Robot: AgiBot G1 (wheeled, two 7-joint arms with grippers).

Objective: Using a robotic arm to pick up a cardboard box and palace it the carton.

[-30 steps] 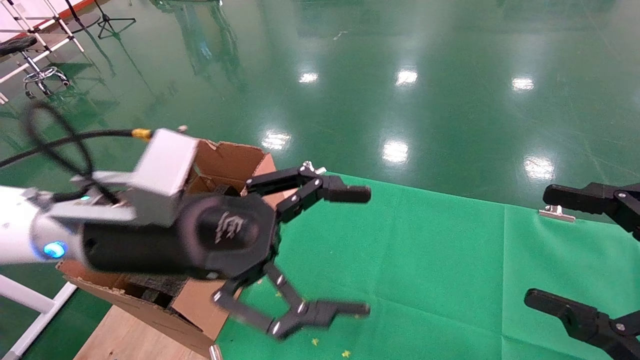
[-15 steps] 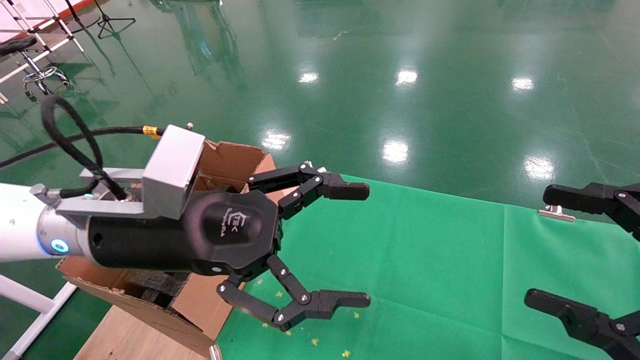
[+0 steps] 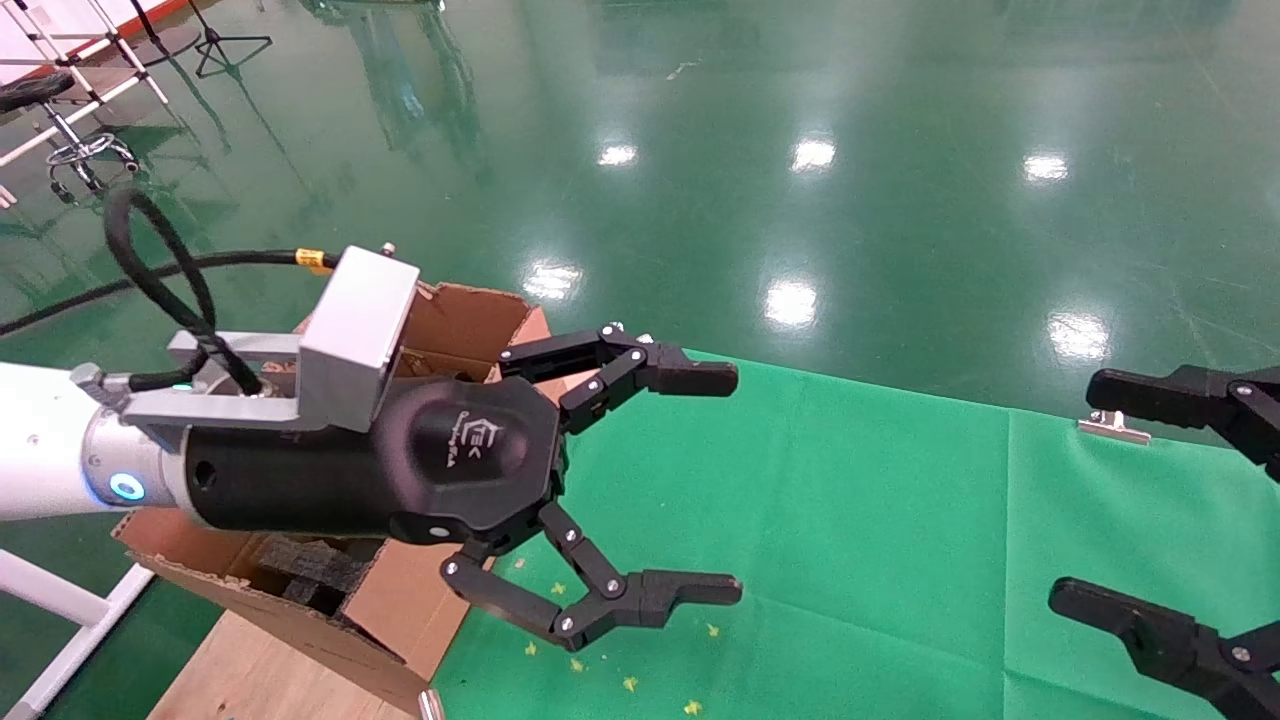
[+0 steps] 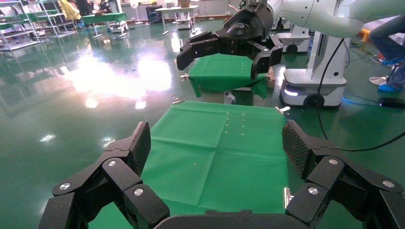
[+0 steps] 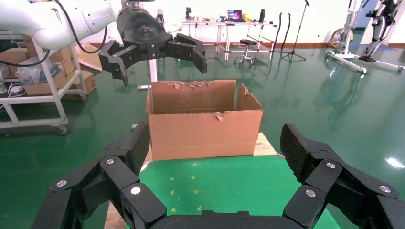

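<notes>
Left arm: white, silver wrist with blue light ring, grey camera block and a black hose looped above it. It reaches in over the left edge of the table, held up in the air. Left gripper: fingers spread wide, nothing between them. In the head view one fingertip sits above the far edge of the green cloth, the other lower, over the cloth's near-left part. The left wrist view shows the same wide gap with only bare cloth under it.

Carton: large brown corrugated box with torn upright flaps, standing at the left end of the table, beside the cloth's left edge. It rests on a bare wooden strip of table top. The gripper body covers most of it in the head view. Black foam shows inside near the front wall. In the right wrist view the carton stands square at the far end of the cloth, with the left gripper hanging above its open top.

Small cardboard box: not visible in any view; location cannot be told.

Right gripper: at the right edge of the table, fingers spread wide, holding nothing. The right wrist view agrees.

Small yellow specks lie scattered on the cloth near the front-left corner. Metal clip at the cloth's far edge, right side.
</notes>
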